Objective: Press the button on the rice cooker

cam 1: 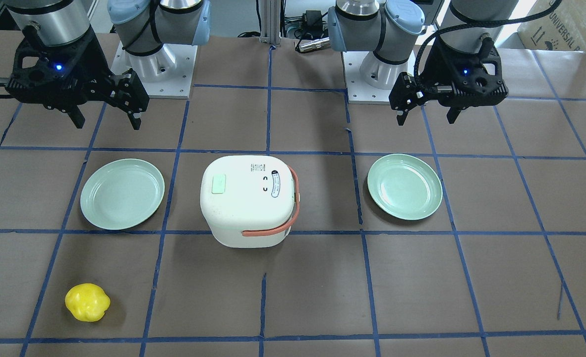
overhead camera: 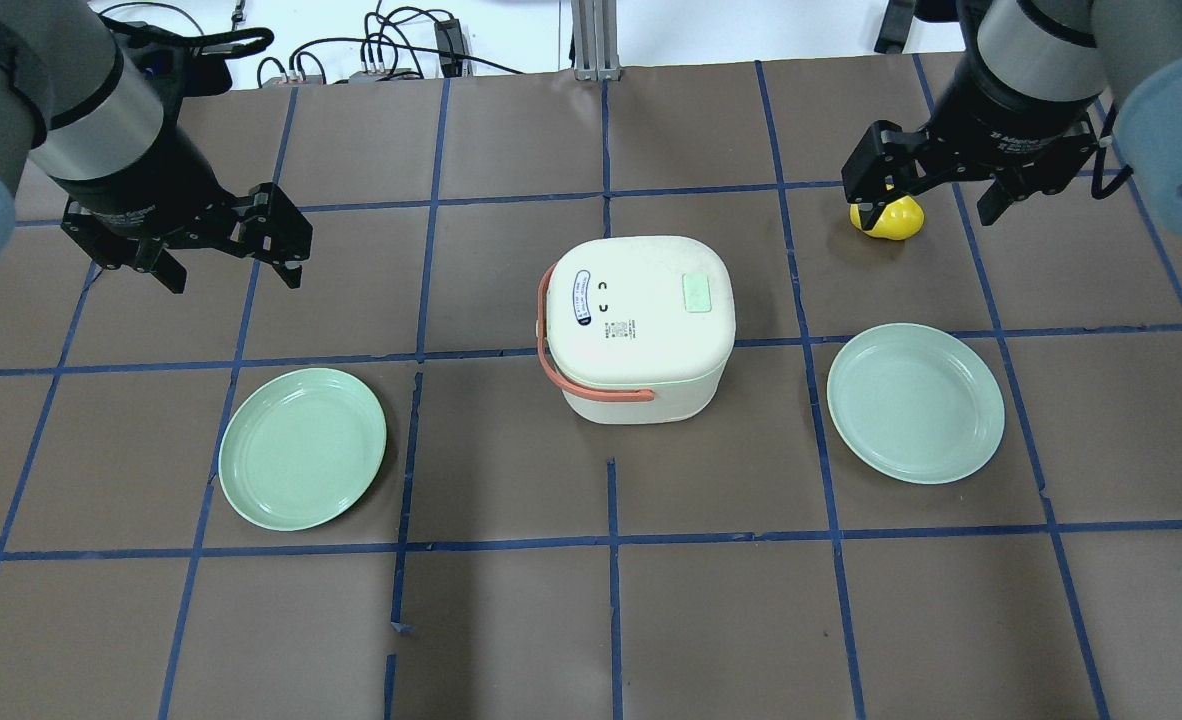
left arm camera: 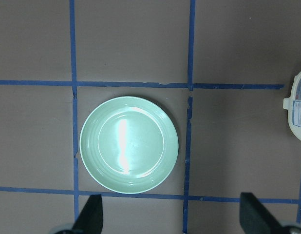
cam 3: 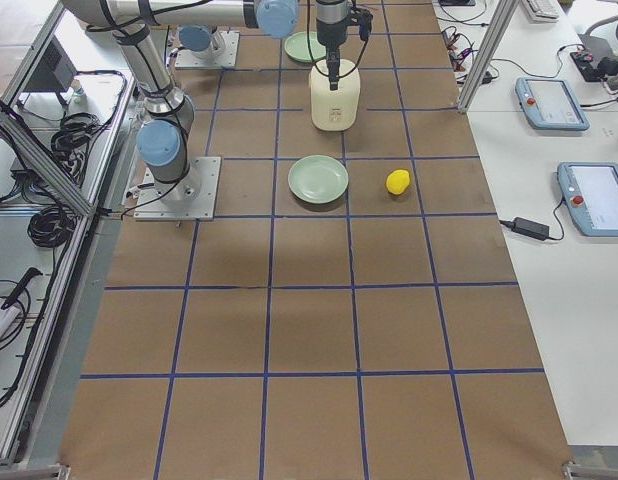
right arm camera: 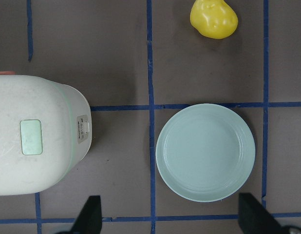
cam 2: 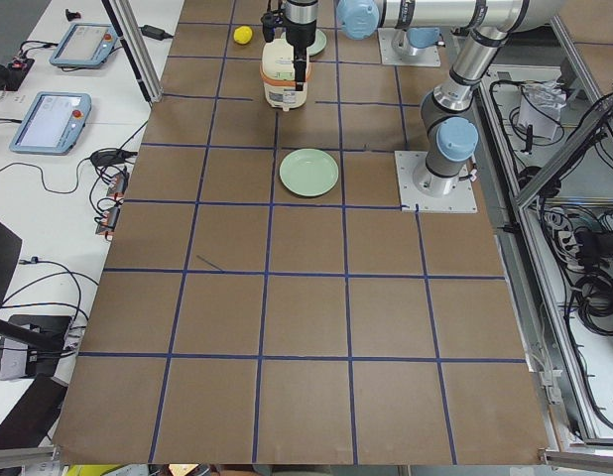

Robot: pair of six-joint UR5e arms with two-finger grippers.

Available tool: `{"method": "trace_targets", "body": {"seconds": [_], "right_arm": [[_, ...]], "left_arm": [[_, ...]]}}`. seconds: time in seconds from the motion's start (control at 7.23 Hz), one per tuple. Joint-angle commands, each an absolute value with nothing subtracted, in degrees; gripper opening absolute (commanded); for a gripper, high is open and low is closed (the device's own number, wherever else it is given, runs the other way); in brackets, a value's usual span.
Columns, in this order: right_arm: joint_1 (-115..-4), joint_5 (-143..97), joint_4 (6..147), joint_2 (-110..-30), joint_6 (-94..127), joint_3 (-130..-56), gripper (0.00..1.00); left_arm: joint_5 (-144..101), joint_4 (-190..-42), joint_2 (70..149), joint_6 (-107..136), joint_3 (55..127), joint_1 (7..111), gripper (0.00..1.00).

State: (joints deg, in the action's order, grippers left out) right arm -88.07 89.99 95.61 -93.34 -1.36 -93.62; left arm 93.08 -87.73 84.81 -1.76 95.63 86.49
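Rice cooker sits mid-table, lid down; both grippers hang clear of it.
Set your clock on the cooker, 12 pointing away from the robot. Nearest the bases you have the left gripper and right gripper, jaws spread wide, nothing between them. Next out: left plate at 8, right plate at 4. The pale green button is on the lid, toward 3. Farthest is a yellow lump at 2.

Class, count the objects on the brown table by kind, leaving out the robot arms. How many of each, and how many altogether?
Green plates: 2
Rice cooker: 1
Yellow fruit: 1
Total: 4
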Motion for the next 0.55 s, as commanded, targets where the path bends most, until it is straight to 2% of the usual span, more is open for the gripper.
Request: {"method": "trace_targets", "body": {"seconds": [0.0,0.41], "right_arm": [[-88.07,89.91,95.62,-93.34,-1.41,-93.60,0.99],[-88.07,89.83,95.63,-93.34,-1.41,-93.60,0.97]], "left_arm": [[93.08,-87.80,84.81,-1.76,95.62,86.48,1.00],[93.08,-87.80,84.81,-1.76,95.62,86.48,1.00]]}}
